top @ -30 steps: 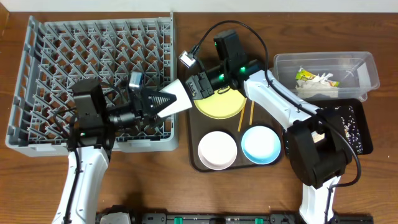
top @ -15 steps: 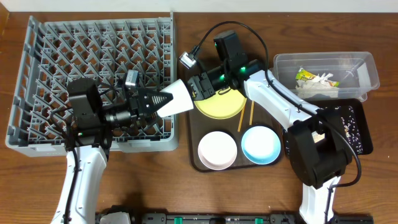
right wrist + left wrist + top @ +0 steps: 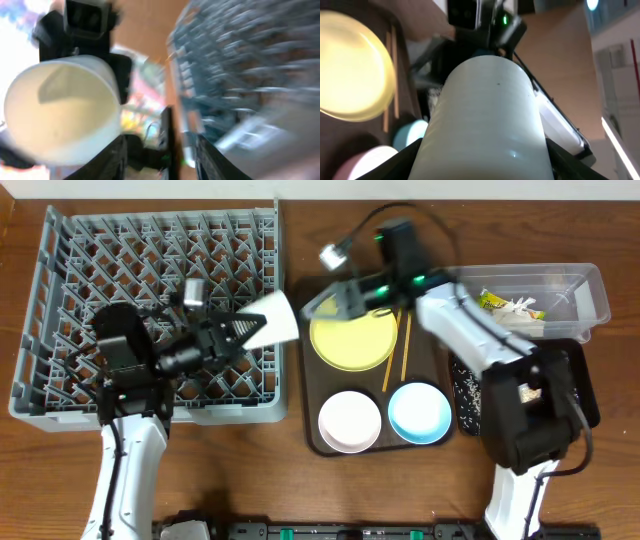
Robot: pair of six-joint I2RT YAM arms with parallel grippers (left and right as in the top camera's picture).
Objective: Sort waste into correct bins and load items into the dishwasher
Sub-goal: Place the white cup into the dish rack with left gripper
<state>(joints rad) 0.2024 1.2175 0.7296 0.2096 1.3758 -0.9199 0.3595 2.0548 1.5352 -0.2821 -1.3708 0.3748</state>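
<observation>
My left gripper is shut on the small white cup and holds it on its side above the right edge of the grey dish rack. The cup fills the left wrist view, and the right wrist view shows its open mouth. My right gripper is open and empty, apart from the cup, above the yellow plate. Two chopsticks lie beside the plate. A white bowl and a light blue bowl sit below it.
The plate, bowls and chopsticks rest on a dark brown serving tray. At the right, a clear tub holds the yellow-green wrapper and crumpled paper. The black tray holds rice scraps.
My right gripper was at the cup's mouth and has let go and swung away to the right. My left gripper has drawn the cup a little up and left over the rack.
</observation>
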